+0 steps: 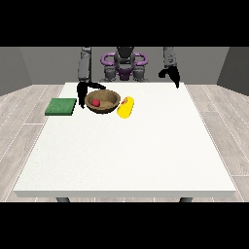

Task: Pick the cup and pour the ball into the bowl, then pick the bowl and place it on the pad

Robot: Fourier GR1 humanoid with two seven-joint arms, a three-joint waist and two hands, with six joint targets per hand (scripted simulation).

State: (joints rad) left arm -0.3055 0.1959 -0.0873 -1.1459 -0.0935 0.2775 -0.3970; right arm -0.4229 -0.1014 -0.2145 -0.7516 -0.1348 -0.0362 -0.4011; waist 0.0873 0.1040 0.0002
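Two steps remaining: lifting bowl (102,101), ball (96,102) inside, toward pad (61,107) at view's left. Hand at view's left (85,90) hovering beside bowl rim, finger spread unclear. Cup (125,107) lying toppled alongside.

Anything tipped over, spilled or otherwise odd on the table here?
The yellow cup lies on its side right of the brown bowl, not upright. The red ball sits inside the bowl, so nothing has spilled onto the table.

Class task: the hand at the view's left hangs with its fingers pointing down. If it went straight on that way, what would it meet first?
Probably the table, just left of the bowl; depth is unclear, so the hand might catch the bowl's rim.
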